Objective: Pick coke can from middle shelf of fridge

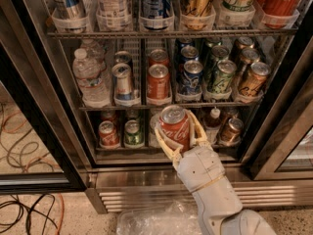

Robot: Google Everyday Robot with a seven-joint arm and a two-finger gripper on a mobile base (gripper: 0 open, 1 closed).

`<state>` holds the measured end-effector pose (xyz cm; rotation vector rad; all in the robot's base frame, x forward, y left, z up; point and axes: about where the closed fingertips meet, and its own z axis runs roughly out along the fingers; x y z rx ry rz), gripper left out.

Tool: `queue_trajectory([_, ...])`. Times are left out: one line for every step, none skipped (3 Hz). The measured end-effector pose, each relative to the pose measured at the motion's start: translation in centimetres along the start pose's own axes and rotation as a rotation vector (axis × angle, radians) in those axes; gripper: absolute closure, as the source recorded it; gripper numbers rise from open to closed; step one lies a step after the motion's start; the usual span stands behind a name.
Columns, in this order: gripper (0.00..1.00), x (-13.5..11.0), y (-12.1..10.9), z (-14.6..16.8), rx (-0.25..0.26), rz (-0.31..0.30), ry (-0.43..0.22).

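My gripper (178, 131) is shut on the coke can (174, 128), a red can with white script and a silver top. It holds the can upright in front of the fridge's (58, 106) lower shelf, below the middle shelf's front rail (166, 104) and clear of it. A second red can (158, 83) stands at the front of the same lane on the middle shelf. My white arm comes up from the bottom right.
The middle shelf holds water bottles (89, 77) at left and blue, green and brown cans (222, 76) at right. Tall cans stand on the rack above. Small cans (108, 133) sit on the lower rack. Cables (19, 209) lie on the floor at left; clear plastic (156, 222) below.
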<state>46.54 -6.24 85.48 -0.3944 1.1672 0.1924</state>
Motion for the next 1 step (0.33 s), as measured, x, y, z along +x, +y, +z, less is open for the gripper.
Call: queue_trajectory([1.00, 0.00, 0.00, 0.00, 0.000, 0.000, 0.000])
